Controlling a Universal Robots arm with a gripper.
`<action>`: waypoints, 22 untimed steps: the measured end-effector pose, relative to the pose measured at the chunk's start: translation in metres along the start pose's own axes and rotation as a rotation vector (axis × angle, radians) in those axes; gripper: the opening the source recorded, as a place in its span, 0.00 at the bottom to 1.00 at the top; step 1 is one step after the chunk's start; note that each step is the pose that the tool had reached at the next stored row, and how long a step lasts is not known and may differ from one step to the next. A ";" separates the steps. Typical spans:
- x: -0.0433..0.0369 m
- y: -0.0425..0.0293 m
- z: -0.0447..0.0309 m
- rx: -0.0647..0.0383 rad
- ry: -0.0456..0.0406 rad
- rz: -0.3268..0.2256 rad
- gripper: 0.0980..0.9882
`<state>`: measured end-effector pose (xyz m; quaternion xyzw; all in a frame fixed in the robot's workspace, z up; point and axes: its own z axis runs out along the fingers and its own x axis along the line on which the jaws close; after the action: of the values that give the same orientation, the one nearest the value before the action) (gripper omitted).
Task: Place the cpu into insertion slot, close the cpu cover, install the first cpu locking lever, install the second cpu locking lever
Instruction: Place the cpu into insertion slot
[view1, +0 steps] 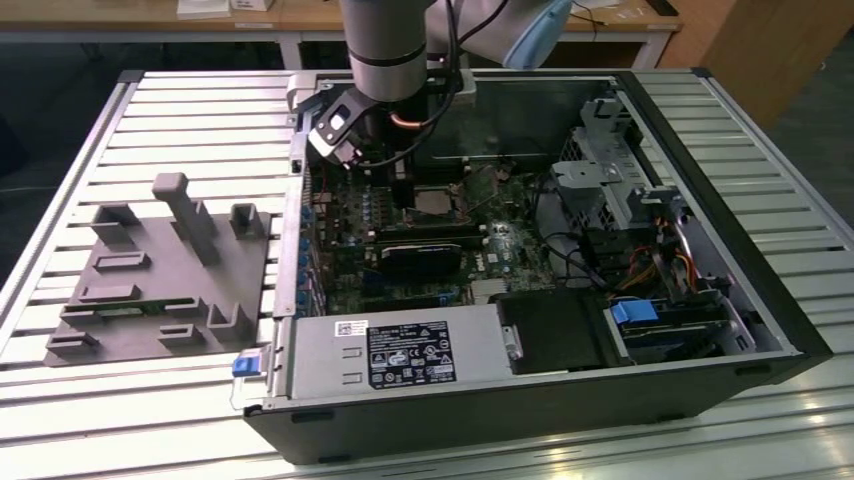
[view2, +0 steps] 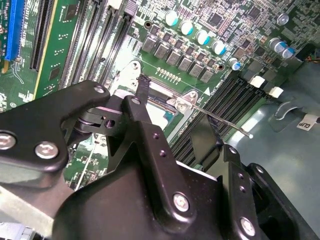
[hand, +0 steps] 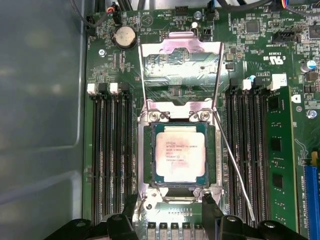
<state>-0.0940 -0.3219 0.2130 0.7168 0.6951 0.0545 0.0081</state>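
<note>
The cpu (hand: 180, 155), a silvery square chip, lies flat in the insertion slot (hand: 148, 160) on the green board, and in the exterior view the cpu (view1: 430, 200) sits mid-case. The cpu cover (hand: 181, 41) stands swung up, away from the socket. One thin wire locking lever (hand: 144, 87) rises beside the cover, and another lever (hand: 235, 172) slants out along the socket's other side. My gripper (hand: 170, 212) hovers at the socket edge opposite the cover hinge, open, with nothing between its black fingers (hand: 209, 207). In the second wrist view the gripper (view2: 175, 102) straddles the socket (view2: 161, 111).
Long black memory slots (hand: 107, 155) flank the socket, one holding a green module (hand: 277, 150). A coin battery (hand: 125, 36) lies near the cover. The case walls, power supply (view1: 400, 350) and drive cage (view1: 627, 190) hem the board. A grey fixture (view1: 160, 270) sits outside the case.
</note>
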 end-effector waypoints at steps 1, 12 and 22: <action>0.0000 0.0000 0.0000 0.000 0.0000 0.000 0.57; 0.0001 0.0053 0.0005 0.001 -0.0001 0.000 0.57; 0.0005 0.0215 0.0019 0.001 -0.0001 0.000 0.57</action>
<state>-0.0724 -0.3220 0.2130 0.7168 0.6951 0.0542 0.0079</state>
